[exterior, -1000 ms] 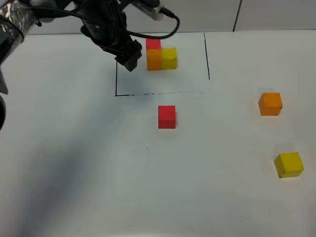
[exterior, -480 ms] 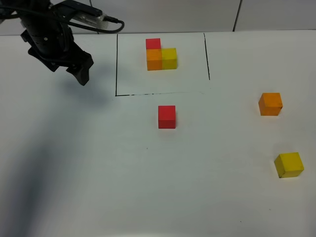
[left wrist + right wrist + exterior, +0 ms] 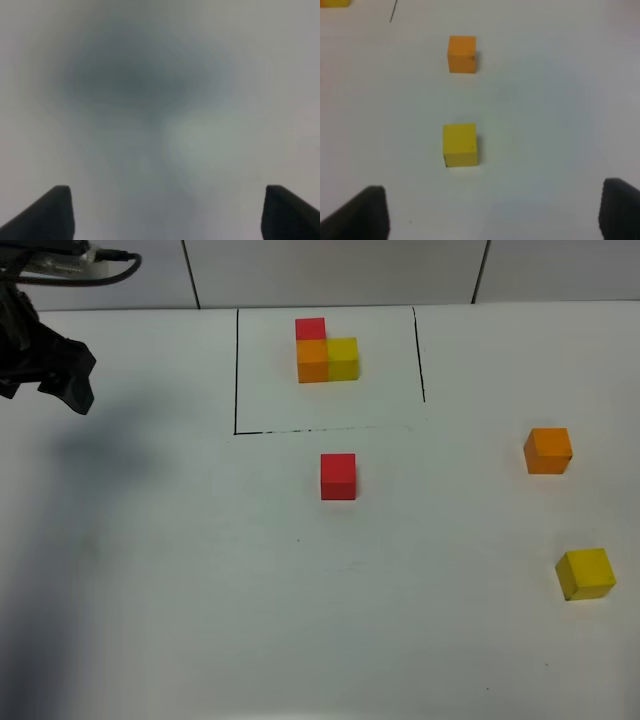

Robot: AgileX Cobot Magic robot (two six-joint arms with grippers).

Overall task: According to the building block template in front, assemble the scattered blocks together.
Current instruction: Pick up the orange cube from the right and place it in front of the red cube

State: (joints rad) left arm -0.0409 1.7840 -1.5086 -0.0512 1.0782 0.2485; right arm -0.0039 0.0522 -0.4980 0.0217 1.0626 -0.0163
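The white table (image 3: 200,590) carries a black outline (image 3: 236,390), open at the far side. The left gripper (image 3: 75,390) hangs over the table's far left edge, jaws spread wide and empty (its wrist view is blurred). The right gripper (image 3: 495,215) is also spread wide, holding nothing. The building block template (image 3: 325,355) sits inside the outline. The red cube (image 3: 338,477) lies just in front of the outline. The orange cube (image 3: 548,451) and the yellow cube (image 3: 586,574) lie well apart to the right.
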